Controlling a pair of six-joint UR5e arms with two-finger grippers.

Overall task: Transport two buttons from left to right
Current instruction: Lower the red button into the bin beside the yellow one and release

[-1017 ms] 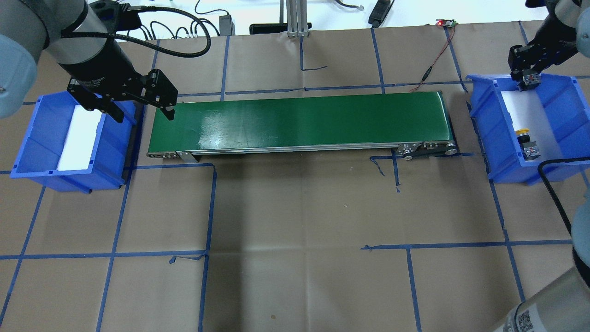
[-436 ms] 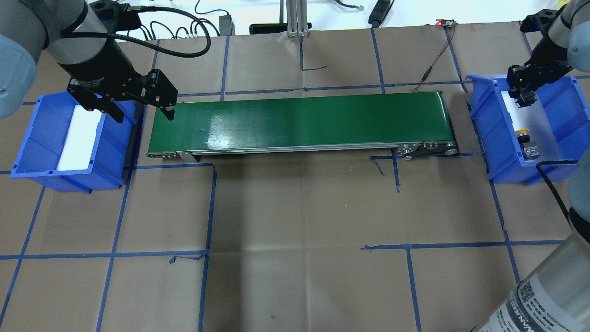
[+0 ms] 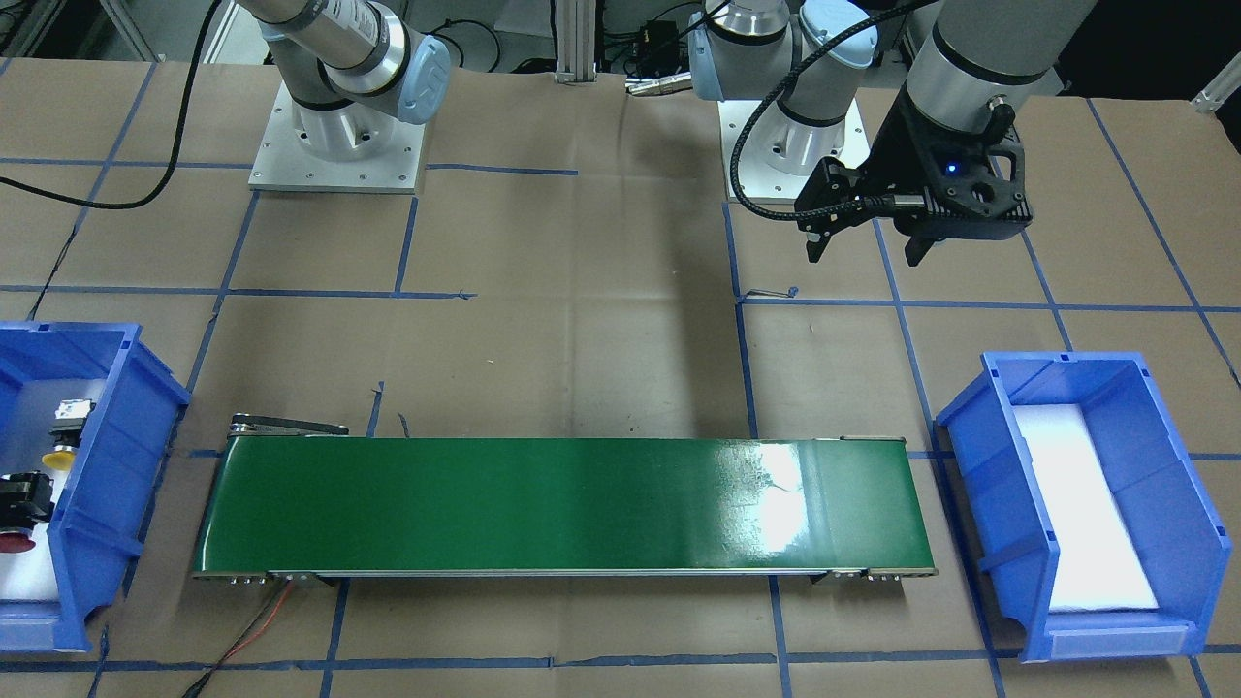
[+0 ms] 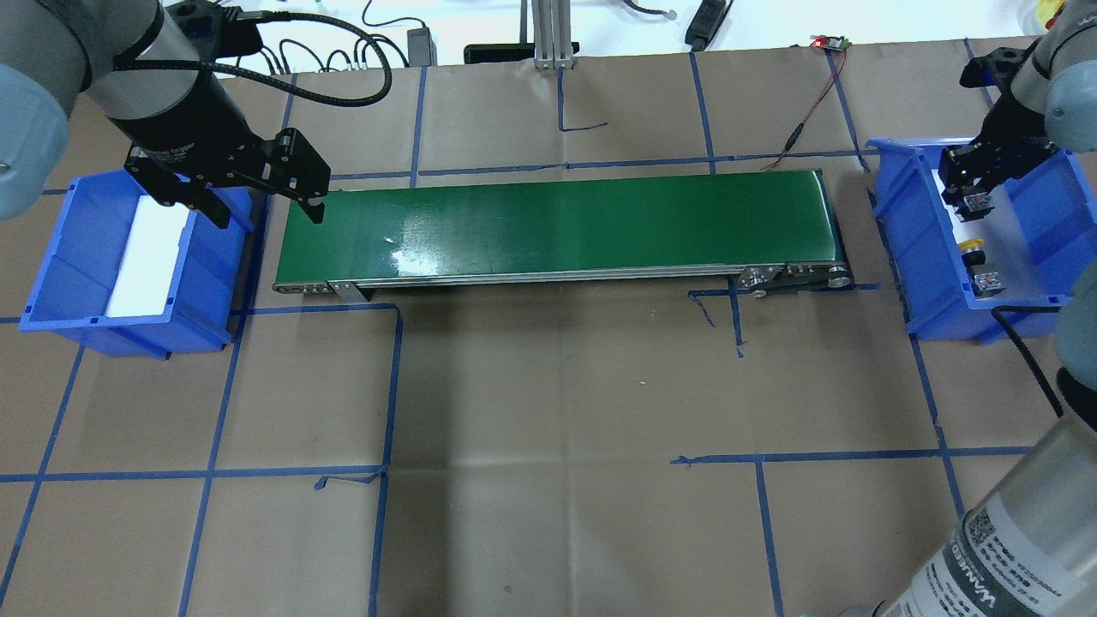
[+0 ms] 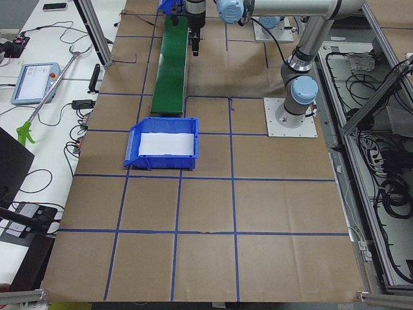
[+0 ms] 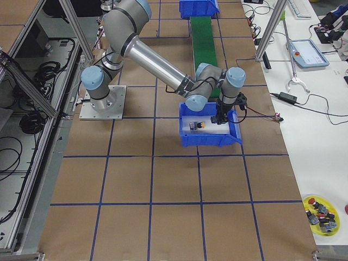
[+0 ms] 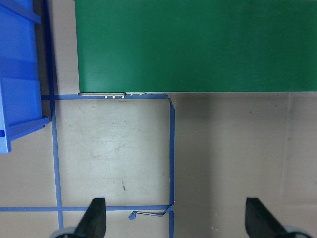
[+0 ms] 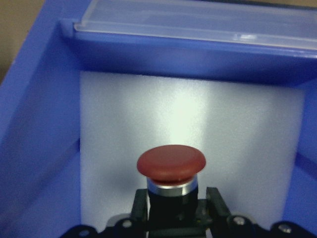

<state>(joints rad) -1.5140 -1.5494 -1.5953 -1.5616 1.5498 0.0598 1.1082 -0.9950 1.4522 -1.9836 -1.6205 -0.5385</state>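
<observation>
My right gripper (image 4: 967, 190) is shut on the red button (image 8: 171, 163) and holds it inside the right blue bin (image 4: 915, 257), just above its white liner. The red cap also shows in the front-facing view (image 3: 12, 541). The yellow button (image 4: 972, 247) lies on the liner a little nearer the robot, with its grey-white block behind it; it also shows in the front-facing view (image 3: 60, 456). My left gripper (image 4: 264, 210) is open and empty above the bare table on my side of the conveyor, with its fingers (image 7: 94, 220) spread wide.
A green conveyor belt (image 4: 557, 223) runs between the two bins. The left blue bin (image 4: 77, 257) holds only a white liner. Blue tape lines cross the brown table paper. Cables and a small circuit board (image 4: 828, 41) lie along the far edge.
My right gripper has moved with the red button from the bin's far rim down into the bin, closer to the yellow button. The left arm has not moved.
</observation>
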